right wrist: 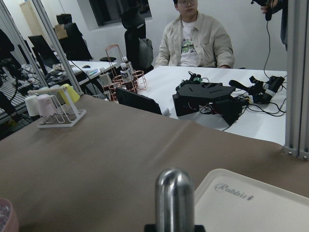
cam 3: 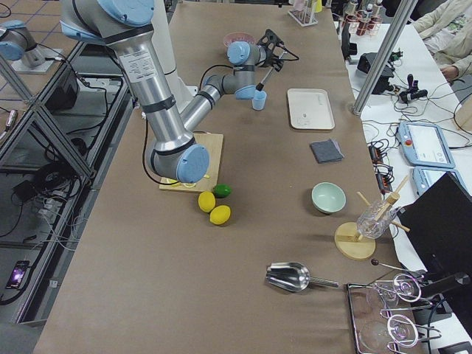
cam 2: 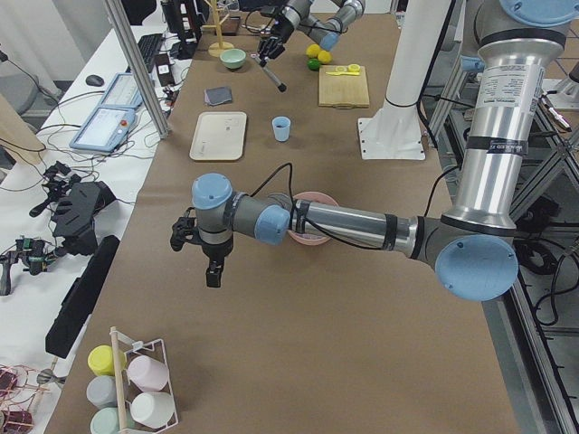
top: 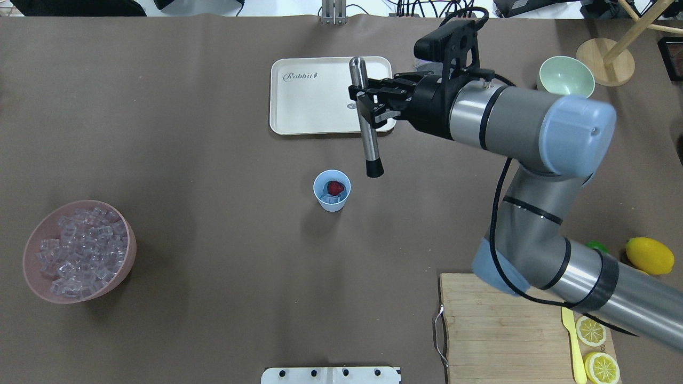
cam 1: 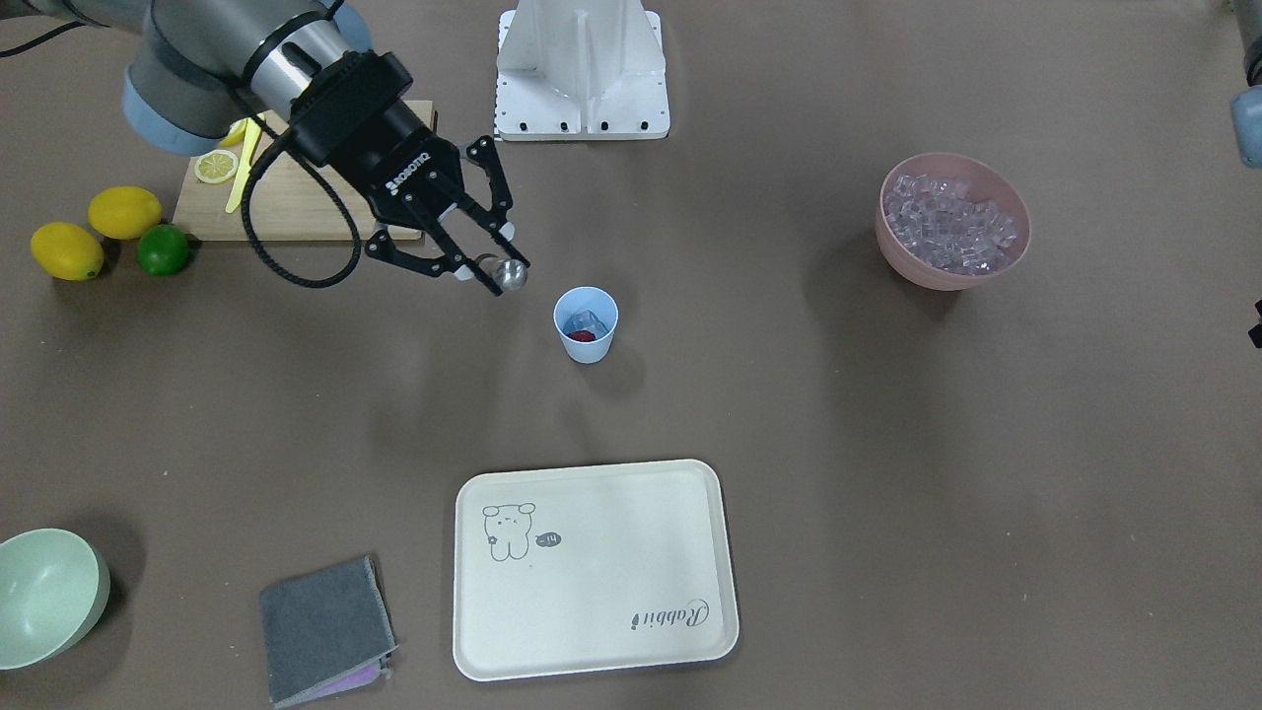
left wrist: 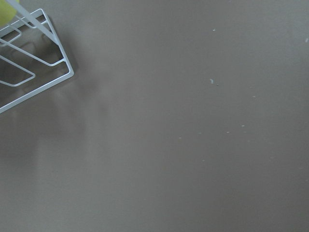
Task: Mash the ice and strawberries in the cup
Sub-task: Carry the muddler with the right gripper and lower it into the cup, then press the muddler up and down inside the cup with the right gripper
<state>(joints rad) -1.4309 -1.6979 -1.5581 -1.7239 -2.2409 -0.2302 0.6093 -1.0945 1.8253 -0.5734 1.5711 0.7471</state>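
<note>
Misalignment was the hazard we judged most likely. The right tool (top: 367,106) was clenched on the steel muddler (top: 370,144), which hung tilted with its black tip just beside the rim of the cup (top: 332,207), not over its mouth. The cup stood free near the middle of the bench (top: 213,133), with the strawberry (top: 334,187) lying on top of the ice (top: 331,199) inside it. We reckoned that a descent from that spot would catch the rim and topple so light a cup, spilling both. Nothing braced the cup: the left tool (cam 2: 212,267) hovered over bare bench well apart from it, and it was wide open. Even with the tip centred, we feared that a slanted push could skid the cup sideways, pop cubes over the rim, or make the smooth shaft slide through the fingers.
</note>
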